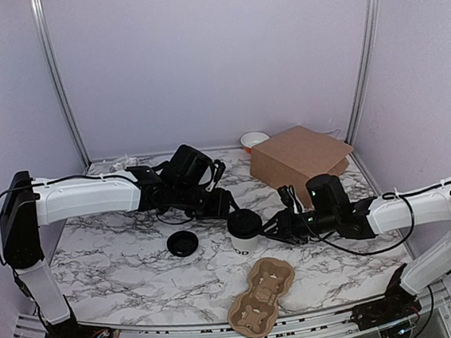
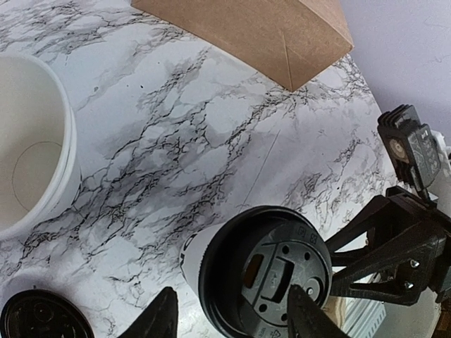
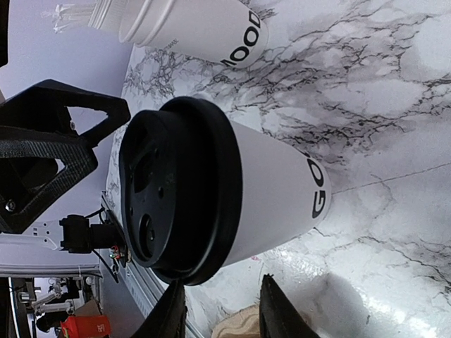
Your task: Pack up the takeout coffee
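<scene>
**Overhead view.** The takeout coffee (image 1: 245, 229) stands upright on the counter (image 1: 123, 267) with its black lid on. It sits between the two sets of jaws, the left jaws just beside it on one flank and the right jaws just beside it on the other. Only this view shows the whole cardboard cup carrier (image 1: 262, 296), which lies behind both sets of jaws, towards the arm bases. Only this view shows a small white bowl (image 1: 254, 140), well beyond the jaws and behind the brown box (image 1: 299, 160). How either set of jaws stands cannot be told from here.

**Left wrist view.** The left jaws are spread and straddle the coffee from above. One finger (image 2: 158, 320) stands apart from the cup wall. The other finger (image 2: 306, 317) overlaps the lid rim, and contact cannot be told. A loose black lid (image 2: 42, 317) lies outside the first finger. A second, open white cup (image 2: 32, 141) stands ahead of the jaws on that same side.

**Right wrist view.** The right jaws are spread, with counter and a corner of the carrier showing between the fingers (image 3: 173, 313). The coffee sits just past the fingertips, not between them. Its lid rim is close to one fingertip, and touch cannot be told. This view shows the black lettering on the coffee's side and on the second cup, which stands beyond the coffee.
</scene>
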You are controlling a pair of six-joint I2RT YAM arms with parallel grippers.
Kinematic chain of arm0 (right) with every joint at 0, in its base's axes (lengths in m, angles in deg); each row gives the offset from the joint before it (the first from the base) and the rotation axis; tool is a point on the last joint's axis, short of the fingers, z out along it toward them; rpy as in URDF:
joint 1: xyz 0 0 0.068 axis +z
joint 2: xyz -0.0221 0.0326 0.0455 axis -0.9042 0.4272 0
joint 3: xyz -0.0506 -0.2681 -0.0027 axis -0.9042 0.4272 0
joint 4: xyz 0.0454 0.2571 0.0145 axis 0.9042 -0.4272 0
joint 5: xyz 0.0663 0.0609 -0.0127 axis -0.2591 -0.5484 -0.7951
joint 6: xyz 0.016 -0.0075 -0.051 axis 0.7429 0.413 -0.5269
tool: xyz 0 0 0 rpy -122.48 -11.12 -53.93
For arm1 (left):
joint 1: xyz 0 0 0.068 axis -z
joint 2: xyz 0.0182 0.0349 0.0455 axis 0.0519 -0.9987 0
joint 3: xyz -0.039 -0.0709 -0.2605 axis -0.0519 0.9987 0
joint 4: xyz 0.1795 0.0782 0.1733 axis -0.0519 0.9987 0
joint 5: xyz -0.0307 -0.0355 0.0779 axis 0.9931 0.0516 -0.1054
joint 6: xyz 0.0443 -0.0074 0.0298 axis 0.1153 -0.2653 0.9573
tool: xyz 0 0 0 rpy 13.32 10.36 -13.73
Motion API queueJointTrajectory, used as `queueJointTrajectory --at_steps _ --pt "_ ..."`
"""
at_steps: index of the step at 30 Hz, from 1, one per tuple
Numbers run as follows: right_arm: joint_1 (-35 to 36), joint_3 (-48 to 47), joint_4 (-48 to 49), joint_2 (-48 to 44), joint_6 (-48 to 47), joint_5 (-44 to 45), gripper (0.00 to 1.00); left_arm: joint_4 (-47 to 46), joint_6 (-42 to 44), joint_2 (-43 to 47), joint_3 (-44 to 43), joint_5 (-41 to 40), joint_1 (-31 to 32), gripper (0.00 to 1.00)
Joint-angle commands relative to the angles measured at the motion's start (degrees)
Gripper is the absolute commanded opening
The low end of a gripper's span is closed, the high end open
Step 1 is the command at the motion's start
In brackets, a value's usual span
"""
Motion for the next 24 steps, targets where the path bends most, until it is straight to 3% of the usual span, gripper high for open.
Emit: queueJointTrajectory --at_steps 1,24 --pt "0.5 -1.5 0.8 0.6 1.0 0.2 0.34 1.0 1.8 -1.8 -2.2 0.0 0.1 0.54" --pt "0.5 -3.3 2.1 1.8 2.9 -1.3 0.34 4.9 -0.4 -2.8 -2.1 -12.1 3.6 0.49"
